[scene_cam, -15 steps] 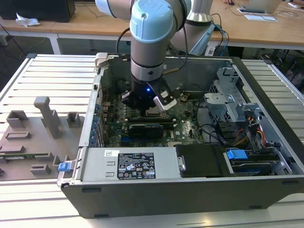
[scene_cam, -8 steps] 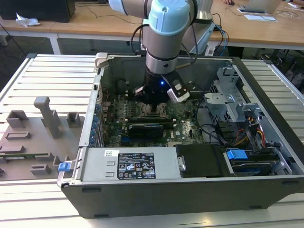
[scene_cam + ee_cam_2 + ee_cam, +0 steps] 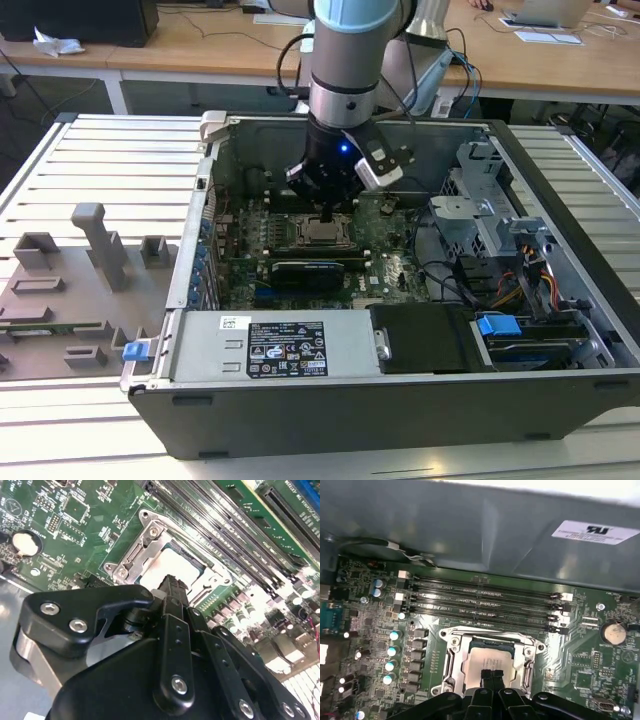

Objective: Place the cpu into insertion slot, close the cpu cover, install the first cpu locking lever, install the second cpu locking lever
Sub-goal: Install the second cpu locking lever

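In the exterior view, the black claw [image 3: 328, 212] is seen above the pale silvery-grey square cpu [image 3: 321, 232] inside the open case. In both wrist views, fingertips are pressed together, gripping nothing, over the chip seated under the thin silvery metal cpu cover [image 3: 451, 656] (already lowered); gentle, centred pressing is judged wise.

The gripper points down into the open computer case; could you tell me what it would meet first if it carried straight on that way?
Most likely the cpu: the gripper, fingers together, hangs just above its silvery face, framed by the cpu cover lying flat. How much gap remains is unclear.
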